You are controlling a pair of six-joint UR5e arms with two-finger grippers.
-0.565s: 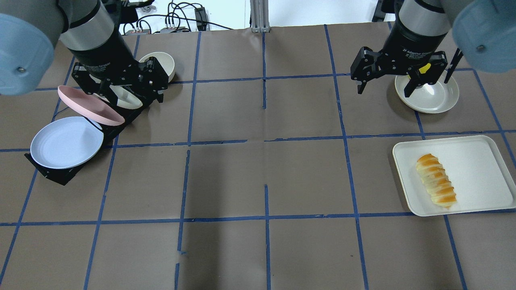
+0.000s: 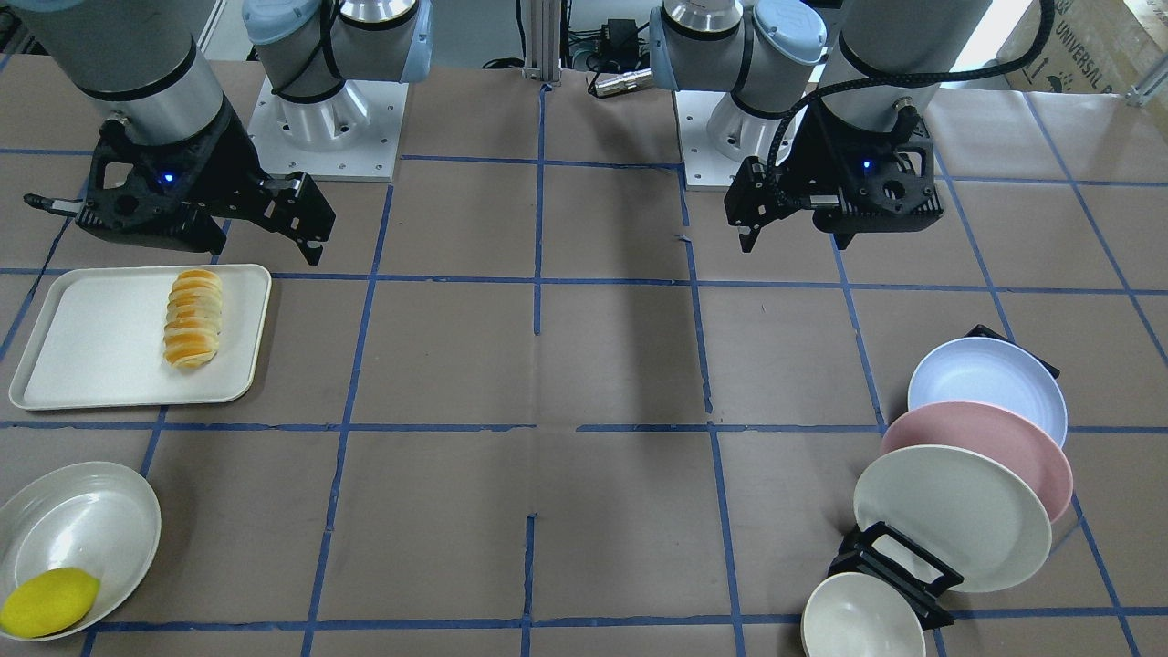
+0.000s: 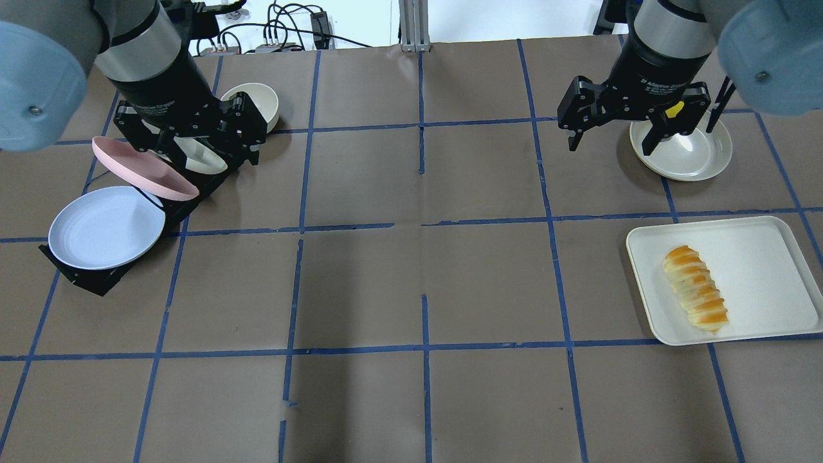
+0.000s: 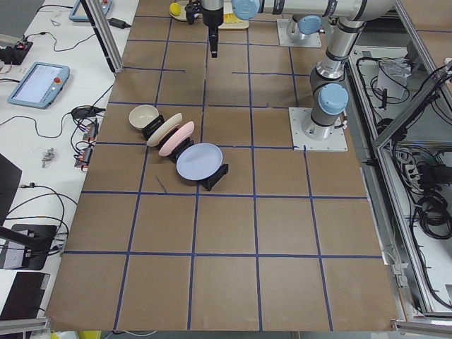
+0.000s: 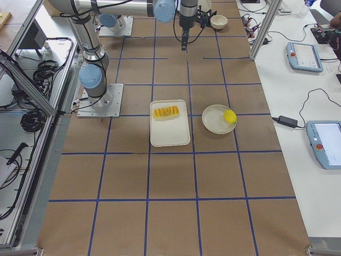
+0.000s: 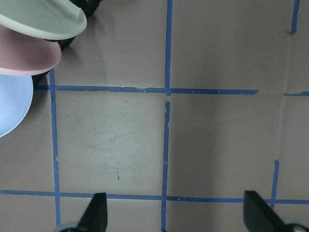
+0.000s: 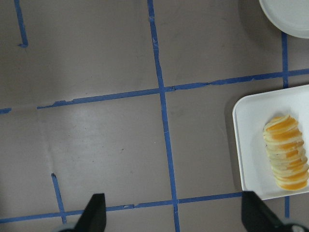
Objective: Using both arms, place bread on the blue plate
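The bread [image 3: 696, 297], an orange and cream striped roll, lies on a white tray [image 3: 765, 257] at the right; it also shows in the front view [image 2: 192, 318] and the right wrist view [image 7: 287, 158]. The blue plate [image 3: 106, 226] leans in a black rack at the left, in front of a pink plate [image 3: 144, 168]; it shows in the front view [image 2: 990, 379] and the left wrist view [image 6: 12, 106]. My left gripper [image 3: 206, 151] hovers open and empty over bare table to the right of the rack. My right gripper [image 3: 611, 141] hovers open and empty to the left of the tray.
A cream plate [image 2: 949, 516] stands in the rack behind the pink one, and a small cream bowl [image 3: 254, 99] sits at the rack's far end. A white bowl [image 3: 691, 154] holding a yellow lemon [image 2: 47, 602] sits beyond the tray, to the right of my right gripper.
Neither gripper has moved. Both stay open and nothing on the table has moved.
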